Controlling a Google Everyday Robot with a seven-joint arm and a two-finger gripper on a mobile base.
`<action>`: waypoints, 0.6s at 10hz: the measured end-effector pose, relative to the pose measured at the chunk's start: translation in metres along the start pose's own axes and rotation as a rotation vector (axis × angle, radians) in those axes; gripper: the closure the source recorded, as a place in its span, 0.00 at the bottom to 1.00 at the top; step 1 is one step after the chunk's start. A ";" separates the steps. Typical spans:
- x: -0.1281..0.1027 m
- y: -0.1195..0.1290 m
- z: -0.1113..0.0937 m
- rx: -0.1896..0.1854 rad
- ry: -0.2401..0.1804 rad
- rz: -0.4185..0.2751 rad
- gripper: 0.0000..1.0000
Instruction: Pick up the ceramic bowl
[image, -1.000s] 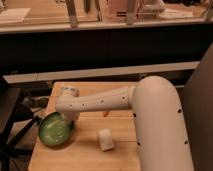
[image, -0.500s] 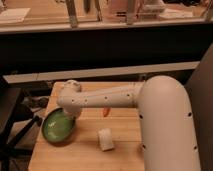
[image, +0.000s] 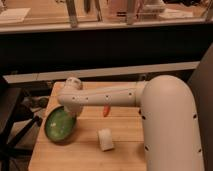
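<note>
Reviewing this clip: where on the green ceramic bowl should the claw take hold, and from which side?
The rim is the part to grip, from above. The ceramic bowl is wide and shallow, too broad to span, so one finger inside and one outside its thin edge looks best. The claw sits over the rim's upper right, nearest the arm; the bowl seems tilted.

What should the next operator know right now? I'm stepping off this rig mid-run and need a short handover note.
Gripper: at the far rim of the ceramic bowl, hidden behind the wrist.
Ceramic bowl: above the left edge of the wooden table, tilted, its inside facing the camera.
On the table: a small white cup and a small orange item, both clear of the bowl.
Done: arm has gripped and lifted the bowl.
Left: keep the grasp and hold the bowl clear.
</note>
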 end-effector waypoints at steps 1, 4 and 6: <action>0.000 0.001 -0.001 -0.002 0.003 -0.008 0.97; 0.002 0.002 -0.005 -0.008 0.013 -0.033 0.97; 0.004 0.007 -0.009 -0.012 0.018 -0.051 0.97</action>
